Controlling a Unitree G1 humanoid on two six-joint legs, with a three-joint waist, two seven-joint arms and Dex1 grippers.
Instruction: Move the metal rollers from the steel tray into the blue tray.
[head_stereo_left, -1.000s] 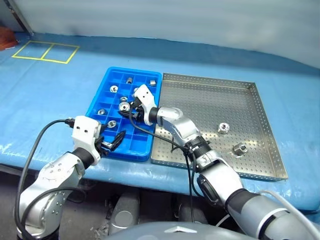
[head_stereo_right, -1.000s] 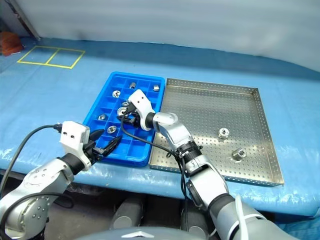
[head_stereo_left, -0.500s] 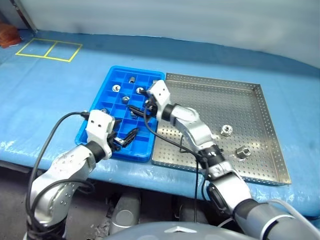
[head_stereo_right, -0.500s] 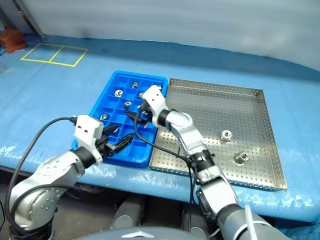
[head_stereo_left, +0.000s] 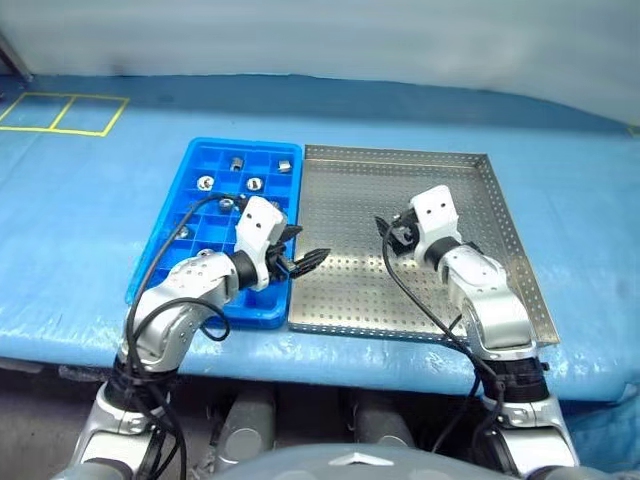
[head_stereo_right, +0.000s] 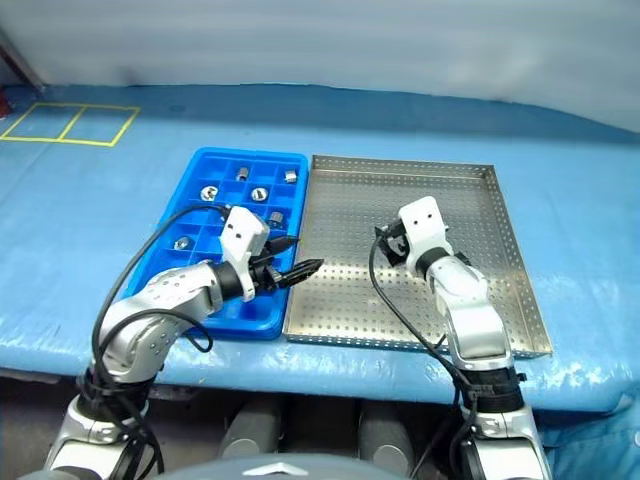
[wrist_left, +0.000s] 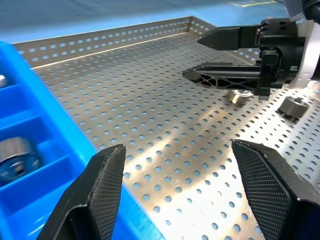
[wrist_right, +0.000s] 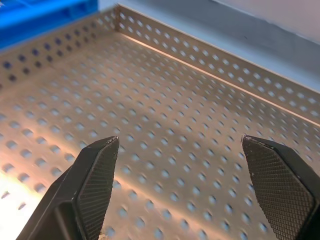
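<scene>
The blue tray (head_stereo_left: 170, 215) lies left of the steel tray (head_stereo_left: 400, 152), their sides touching. Several metal rollers (head_stereo_left: 254, 184) sit in the blue tray's compartments. In the left wrist view, two more metal rollers (wrist_left: 295, 106) lie on the perforated floor just behind my right gripper (wrist_left: 192, 57). My left gripper (head_stereo_left: 300, 262) is open and empty, low over the seam between the two trays and pointing at the steel tray. My right gripper (head_stereo_left: 398, 232) hovers open and empty over the middle of the steel tray. The right arm hides those two rollers in the eye views.
Both trays rest on a blue table cover (head_stereo_left: 90, 240) that runs to the front edge. Yellow tape squares (head_stereo_left: 60, 112) mark the far left. Black cables (head_stereo_left: 400, 290) loop from both wrists over the trays.
My right gripper swung from above the blue tray to the steel tray, and its jaws now stand open. My left gripper moved right to the seam between the trays. The camera view also shifted.
</scene>
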